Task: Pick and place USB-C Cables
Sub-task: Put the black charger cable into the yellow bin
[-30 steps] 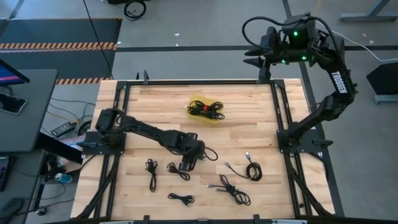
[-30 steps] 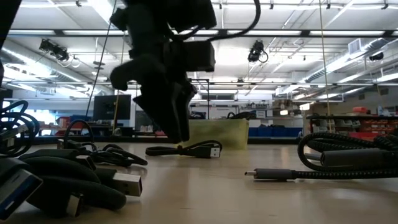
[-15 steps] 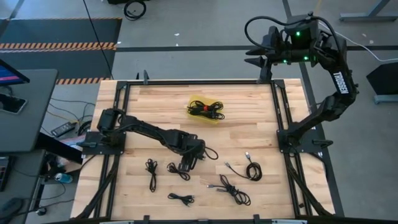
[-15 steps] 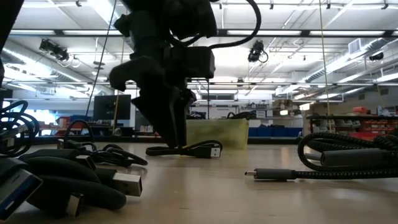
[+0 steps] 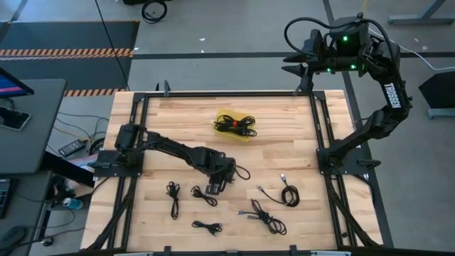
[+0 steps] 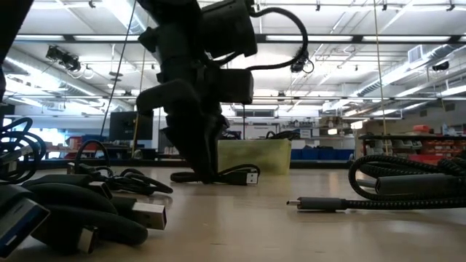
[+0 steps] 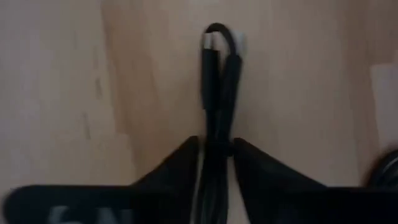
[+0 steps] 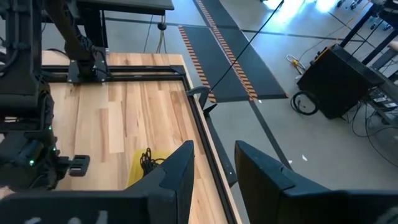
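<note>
Several black USB-C cables lie as small bundles on the near half of the wooden table. More cables sit in the yellow tray near the far edge. My left gripper is down at the table mid-near, shut on one cable bundle, which also shows in the low view. My right gripper hangs open, high beyond the table's far right corner. My left gripper pinches the cable bundle between its two fingers, on a doubled stretch short of its folded end. The fingers come from above, pointing down, one on either side of the strands. The bundle lies on the table.
Black metal frame rails run along the table's edges. Cable plugs and thick coils lie close to the low camera. Bare wood lies between the tray and the near cables.
My left gripper has come down to the table top onto the cable bundle. My right arm has drifted a little to the right, staying high.
</note>
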Controlling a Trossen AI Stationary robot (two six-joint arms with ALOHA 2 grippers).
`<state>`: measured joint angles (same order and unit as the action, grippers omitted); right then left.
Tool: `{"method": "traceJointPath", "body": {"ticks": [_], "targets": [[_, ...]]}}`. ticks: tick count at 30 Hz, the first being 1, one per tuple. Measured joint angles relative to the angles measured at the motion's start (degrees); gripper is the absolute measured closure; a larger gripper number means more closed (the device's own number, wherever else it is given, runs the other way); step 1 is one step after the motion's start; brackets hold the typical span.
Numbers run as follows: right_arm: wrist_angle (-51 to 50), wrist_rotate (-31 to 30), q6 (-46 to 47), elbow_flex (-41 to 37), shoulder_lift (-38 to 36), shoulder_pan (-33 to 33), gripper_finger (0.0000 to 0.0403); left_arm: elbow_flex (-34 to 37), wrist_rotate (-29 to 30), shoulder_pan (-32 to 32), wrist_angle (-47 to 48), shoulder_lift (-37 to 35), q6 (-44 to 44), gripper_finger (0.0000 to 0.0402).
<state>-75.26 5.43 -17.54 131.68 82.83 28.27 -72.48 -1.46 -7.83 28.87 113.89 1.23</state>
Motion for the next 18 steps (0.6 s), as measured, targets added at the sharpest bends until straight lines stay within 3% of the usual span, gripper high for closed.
{"method": "traceJointPath", "body": {"ticks": [4, 8, 14, 18], "targets": [[0.00, -0.06, 0.00, 0.00, -0.03, 0.00, 0.0281, -2.21, 0.20, 2.18, 3.88, -0.44, -3.60, 0.0383], [-0.27, -1.24, 0.00, 0.00, -0.05, 0.00, 0.0281, -7.15, 2.25, 4.28, 9.75, -2.17, -3.59, 0.0385], [-0.85, -3.02, 0.43, 0.00, -0.05, 0.02, 0.0281, -18.76, 16.17, 7.19, 26.44, -5.87, -1.35, 0.0385], [-1.11, -3.04, 0.87, 0.00, -0.05, 0.02, 0.0281, -25.00, 21.99, 10.64, 29.42, -7.19, 5.25, 0.0386]]}}
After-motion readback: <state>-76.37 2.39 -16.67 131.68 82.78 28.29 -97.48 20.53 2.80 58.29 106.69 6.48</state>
